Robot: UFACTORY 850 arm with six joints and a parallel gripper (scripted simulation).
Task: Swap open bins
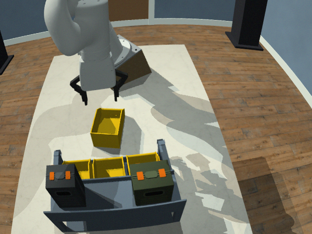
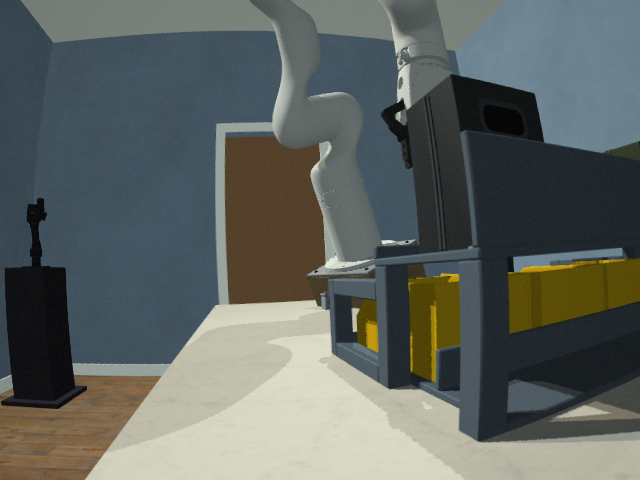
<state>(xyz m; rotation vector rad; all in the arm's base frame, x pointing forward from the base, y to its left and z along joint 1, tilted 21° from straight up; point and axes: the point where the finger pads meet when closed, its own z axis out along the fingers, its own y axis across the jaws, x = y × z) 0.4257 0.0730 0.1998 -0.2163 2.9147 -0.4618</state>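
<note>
A yellow open bin (image 1: 107, 126) stands on the table top in front of the shelf; I cannot make out any parts in it. A sliver of the shelf's left bin shows behind the shelf's leg in the exterior view (image 2: 368, 325). The grey shelf (image 1: 114, 199) holds three yellow open bins in a row: left (image 1: 79, 168), middle (image 1: 108, 167) and right (image 1: 142, 158). Their rear ends are hidden under the top board, and I cannot tell which one is empty. My gripper (image 1: 100, 96) is open and empty. It hangs above the table just beyond the far end of the table bin, clear of it.
A dark grey case (image 1: 64, 185) and a green case (image 1: 152, 182) stand on the shelf's top board, over the left and right bins. The arm's base (image 1: 130, 63) sits at the table's far end. Black stands (image 1: 248, 24) are on the floor.
</note>
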